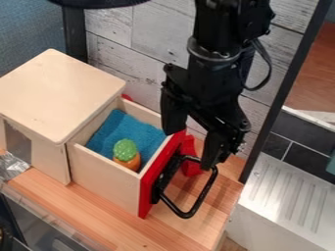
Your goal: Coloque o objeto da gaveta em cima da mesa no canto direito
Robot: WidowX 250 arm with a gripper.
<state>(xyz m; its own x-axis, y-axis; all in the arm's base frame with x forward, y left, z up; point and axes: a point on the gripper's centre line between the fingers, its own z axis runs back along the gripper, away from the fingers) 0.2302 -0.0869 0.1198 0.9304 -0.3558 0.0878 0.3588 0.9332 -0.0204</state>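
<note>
– Where's the orange toy carrot with the bumpy green top (126, 150)?
– In the open pale wooden drawer (101, 170), near its front, beside the crumpled blue cloth (118, 130).
– Pointing which way?
– Green top toward the drawer's far side, orange end toward its near side wall. Lying or upright, I can't tell.
– And the black gripper (190, 149)?
– At the drawer's red front (148, 192), fingers spread wide, gripping nothing; whether they touch the black handle (188, 214), I can't tell.
</note>
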